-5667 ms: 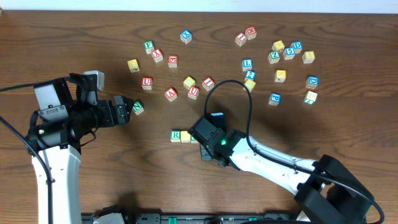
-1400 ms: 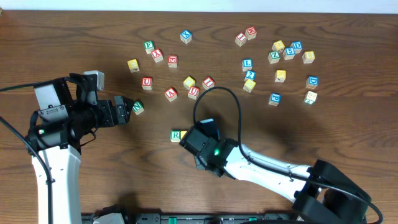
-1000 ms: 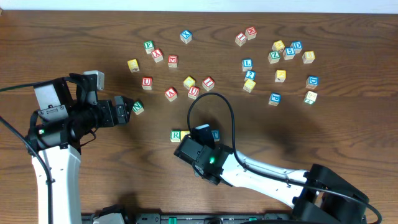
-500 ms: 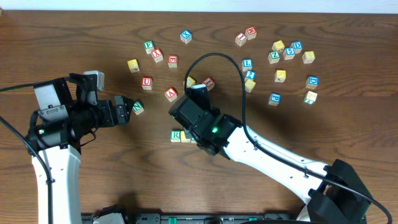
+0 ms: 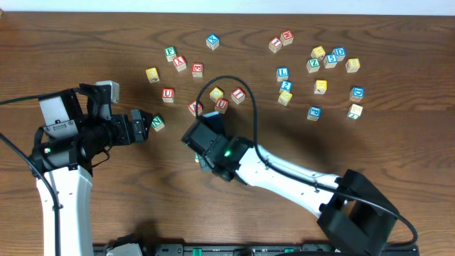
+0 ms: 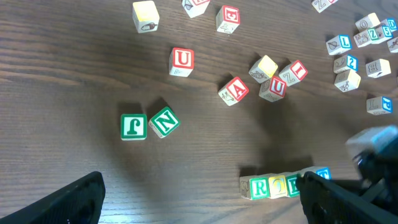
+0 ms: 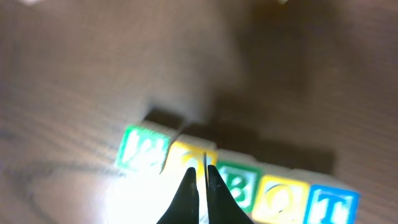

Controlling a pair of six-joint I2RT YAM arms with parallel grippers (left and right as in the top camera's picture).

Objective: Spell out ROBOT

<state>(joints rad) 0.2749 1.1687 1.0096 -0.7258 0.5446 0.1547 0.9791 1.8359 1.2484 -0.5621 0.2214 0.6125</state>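
Observation:
Five cubes stand side by side in the right wrist view: green R [image 7: 142,149], yellow O [image 7: 186,158], green B [image 7: 241,182], yellow O [image 7: 283,198], blue T [image 7: 333,206]. My right gripper [image 7: 201,171] is shut and empty, its tips just above the first O. In the overhead view the right gripper [image 5: 205,141] covers the row. The left wrist view shows the row's R [image 6: 259,187] and O [image 6: 278,185]; the rest is partly hidden behind a finger. My left gripper [image 5: 141,119] is open and empty, beside a green N cube [image 5: 157,123].
Red-lettered cubes [image 5: 221,105] lie just beyond the row. Blue and yellow cubes [image 5: 328,58] are scattered at the far right. Green J [image 6: 134,126] and N [image 6: 164,121] cubes sit ahead of the left gripper. The right arm's cable [image 5: 234,82] loops over the middle.
The right arm has swung from the near side of the row to the left and away, and its wrist now covers the row. The left arm has not moved.

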